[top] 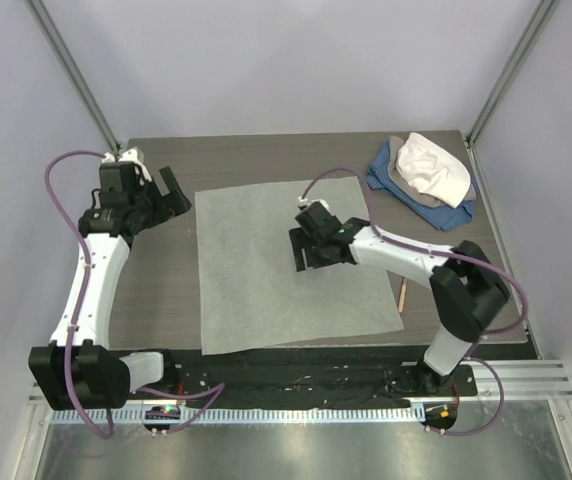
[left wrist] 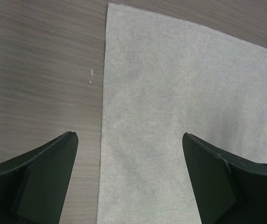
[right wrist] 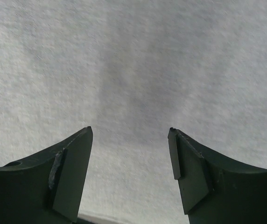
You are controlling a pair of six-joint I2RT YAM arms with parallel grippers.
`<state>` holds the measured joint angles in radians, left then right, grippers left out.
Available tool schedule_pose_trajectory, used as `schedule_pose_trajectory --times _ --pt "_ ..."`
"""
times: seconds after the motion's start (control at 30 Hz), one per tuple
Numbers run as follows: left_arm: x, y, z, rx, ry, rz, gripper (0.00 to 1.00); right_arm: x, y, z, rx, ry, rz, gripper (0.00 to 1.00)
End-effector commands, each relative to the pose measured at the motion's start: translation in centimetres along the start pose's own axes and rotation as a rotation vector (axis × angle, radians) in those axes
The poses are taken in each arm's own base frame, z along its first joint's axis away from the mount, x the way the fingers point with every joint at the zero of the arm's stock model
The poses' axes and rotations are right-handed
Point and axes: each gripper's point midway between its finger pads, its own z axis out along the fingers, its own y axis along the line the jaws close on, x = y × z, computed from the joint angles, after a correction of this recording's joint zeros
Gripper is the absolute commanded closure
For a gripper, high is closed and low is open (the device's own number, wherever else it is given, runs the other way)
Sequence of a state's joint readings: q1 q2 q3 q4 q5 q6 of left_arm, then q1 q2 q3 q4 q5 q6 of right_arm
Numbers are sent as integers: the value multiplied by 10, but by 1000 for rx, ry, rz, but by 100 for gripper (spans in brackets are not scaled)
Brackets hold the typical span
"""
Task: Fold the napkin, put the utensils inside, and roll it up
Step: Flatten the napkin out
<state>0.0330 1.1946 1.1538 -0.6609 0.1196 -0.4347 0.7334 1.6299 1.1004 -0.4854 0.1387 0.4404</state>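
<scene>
The napkin [top: 286, 270] is a light grey cloth lying flat in one layer on the dark wood table [top: 161, 290]. My left gripper [top: 178, 195] hovers open over the table just off the napkin's far left corner. In the left wrist view the left gripper [left wrist: 129, 134] has nothing between its fingers, and the napkin [left wrist: 185, 107] shows its left edge below. My right gripper [top: 314, 258] stands open above the middle of the napkin [right wrist: 133, 65], holding nothing. A slim wooden handle of one of the utensils [top: 402, 293] lies right of the napkin, beside the right arm.
A heap of blue, grey and white cloths [top: 426, 172] sits at the table's far right corner. Metal frame posts rise at the back left [top: 76, 75] and back right [top: 511, 70]. The right arm's elbow [top: 471, 285] stands over the table's right side.
</scene>
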Motion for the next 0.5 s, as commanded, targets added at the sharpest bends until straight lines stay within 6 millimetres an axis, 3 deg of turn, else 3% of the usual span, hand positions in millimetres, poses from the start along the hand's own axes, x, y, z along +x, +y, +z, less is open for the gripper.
schedule_pose_trajectory --times 0.0,0.2,0.23,0.3,0.47 --pt "-25 4 -1 -42 -45 84 0 -42 20 24 68 -101 -8 26" --pt "-41 10 8 -80 -93 123 0 -55 37 55 83 -90 -19 26" --pt "-42 12 9 -90 -94 134 0 -50 37 65 92 -70 -30 26" --pt "-41 19 14 -122 -88 140 0 -58 42 70 88 -79 -29 26" --pt "-36 25 20 -141 -72 152 0 -53 42 94 111 -49 -37 27"
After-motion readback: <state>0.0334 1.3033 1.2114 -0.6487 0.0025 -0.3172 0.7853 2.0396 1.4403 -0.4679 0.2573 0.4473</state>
